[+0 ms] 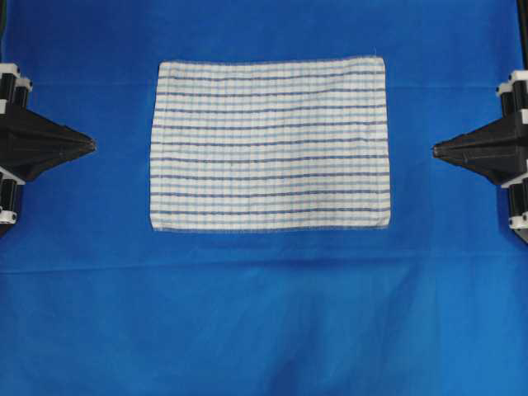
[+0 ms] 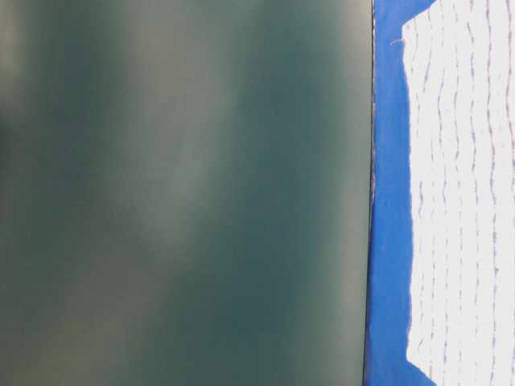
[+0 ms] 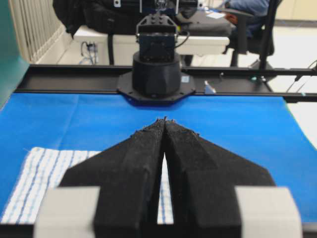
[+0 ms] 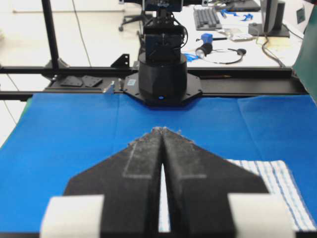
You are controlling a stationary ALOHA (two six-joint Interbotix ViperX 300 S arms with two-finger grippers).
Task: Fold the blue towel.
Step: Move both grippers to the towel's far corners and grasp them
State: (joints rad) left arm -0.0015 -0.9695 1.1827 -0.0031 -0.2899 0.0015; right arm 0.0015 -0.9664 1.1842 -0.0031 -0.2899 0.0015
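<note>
Between closed fingers [image 1: 92, 145], flat blue towel [image 1: 270, 144]

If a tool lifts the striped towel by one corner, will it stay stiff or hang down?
The blue towel looks like thin woven cloth lying flat, so it would probably droop and fold under its own weight. It seems light. Pushed sideways, it may wrinkle or drag on the plain blue cloth rather than slide cleanly.

A lab: desks with a keyboard [image 4: 207, 19], headphones [image 4: 204, 49], office chair [image 3: 237, 22] behind the rig.
</note>
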